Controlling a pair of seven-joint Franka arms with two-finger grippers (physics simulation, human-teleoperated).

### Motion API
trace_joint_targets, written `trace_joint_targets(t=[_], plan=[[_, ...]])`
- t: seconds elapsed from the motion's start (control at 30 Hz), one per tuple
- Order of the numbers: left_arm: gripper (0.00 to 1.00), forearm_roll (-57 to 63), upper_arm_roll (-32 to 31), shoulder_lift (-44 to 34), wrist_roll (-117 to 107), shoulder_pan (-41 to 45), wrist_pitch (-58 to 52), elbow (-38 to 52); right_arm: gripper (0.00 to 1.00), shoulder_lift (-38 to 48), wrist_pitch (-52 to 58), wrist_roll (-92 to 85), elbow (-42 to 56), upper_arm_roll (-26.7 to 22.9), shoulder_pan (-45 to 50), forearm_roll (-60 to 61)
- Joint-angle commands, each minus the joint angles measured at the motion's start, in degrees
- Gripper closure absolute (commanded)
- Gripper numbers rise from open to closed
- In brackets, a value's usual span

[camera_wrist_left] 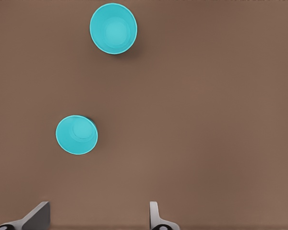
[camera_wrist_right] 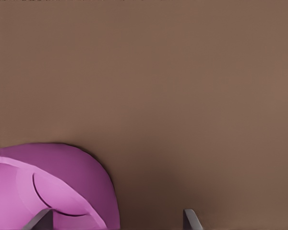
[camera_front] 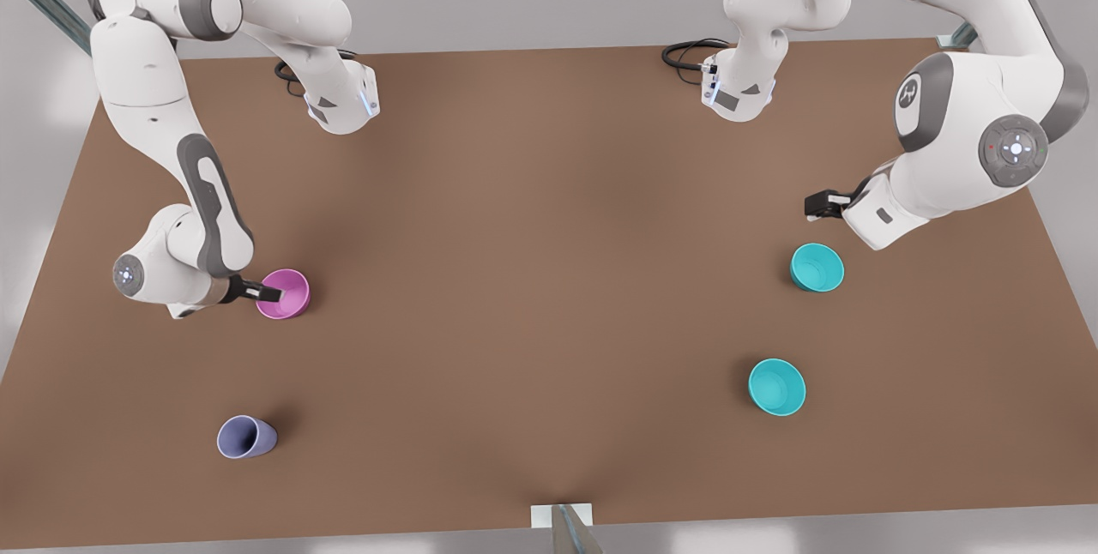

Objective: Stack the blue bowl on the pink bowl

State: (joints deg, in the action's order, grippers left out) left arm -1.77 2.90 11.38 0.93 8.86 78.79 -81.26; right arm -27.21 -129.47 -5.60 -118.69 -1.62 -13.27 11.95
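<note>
Past the lavender-grey cup [camera_front: 246, 436], right claw [camera_front: 268, 292] gapes at the smooth pink round bowl's [camera_front: 293, 298] rim, seemingly to grip it; left claw [camera_front: 811, 205], released, hovers beside the darker teal-blue round bowl [camera_front: 817, 267]

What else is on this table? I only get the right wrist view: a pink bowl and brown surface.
Observer: Two teal bowls sit at the front view's right: the darker blue bowl and, apart from it, a brighter turquoise bowl.
Operator: Is anything reaching for them?
Observer: The left arm's jaws hang open near the blue bowl, holding nothing and not touching it.
Operator: And around my pink bowl?
Observer: A lavender cup sits apart from the pink bowl, toward the table's near edge; the right arm's jaws are open at the pink bowl's rim.
</note>
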Motion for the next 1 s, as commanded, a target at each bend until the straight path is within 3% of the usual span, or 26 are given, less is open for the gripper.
trace_joint_targets(t=[0.0,0.03,0.1,0.13,0.2,0.37,0.5,0.63,0.73,0.87,0.97], plan=[[0.0,0.01,0.0,0.22,-0.31,-0.07,-0.04,1.1,0.09,0.14,1.41,-0.46,0.21,0.12,0.0,1.23],[0.0,0.1,0.0,0.22,-0.22,0.02,-0.3,1.19,0.32,0.14,1.5,-0.64,0.21,0.12,0.0,1.23],[0.0,0.36,0.09,0.4,-0.31,-0.07,-0.3,1.19,0.55,-0.21,1.5,-1.08,0.3,0.21,0.0,1.23],[0.0,0.36,0.09,0.49,-0.31,-0.07,-0.3,1.1,0.66,-0.39,1.5,-1.25,0.38,0.38,0.0,1.23],[0.0,0.36,0.09,0.4,-0.23,-0.07,-1.62,1.1,0.78,-0.39,2.11,-1.51,0.47,0.56,-0.18,1.23],[0.0,0.36,0.09,0.13,-0.23,-0.07,-3.03,1.19,0.79,1.63,10.46,-4.59,3.2,2.4,-0.18,3.6],[0.0,0.28,0.09,0.31,0.21,-0.07,-4.7,1.28,0.79,2.69,12.4,6.82,6.53,13.83,1.31,9.93],[0.0,0.28,0.09,0.31,-0.14,-0.07,-4.52,1.28,0.79,-3.81,10.2,28.18,19.19,13.83,18.97,15.03],[0.0,0.19,0.09,0.31,-0.14,-0.07,-4.61,1.36,0.79,-15.58,6.51,38.64,33.16,13.57,29.35,14.68],[0.0,0.1,0.09,1.1,-0.84,-0.24,-4.43,3.2,0.79,-26.22,6.07,47.53,47.84,12.25,36.29,14.33],[0.0,-5.26,2.63,5.14,-6.38,-0.86,-3.91,5.32,0.79,-29.21,4.84,48.76,50.39,10.76,38.49,14.33]])
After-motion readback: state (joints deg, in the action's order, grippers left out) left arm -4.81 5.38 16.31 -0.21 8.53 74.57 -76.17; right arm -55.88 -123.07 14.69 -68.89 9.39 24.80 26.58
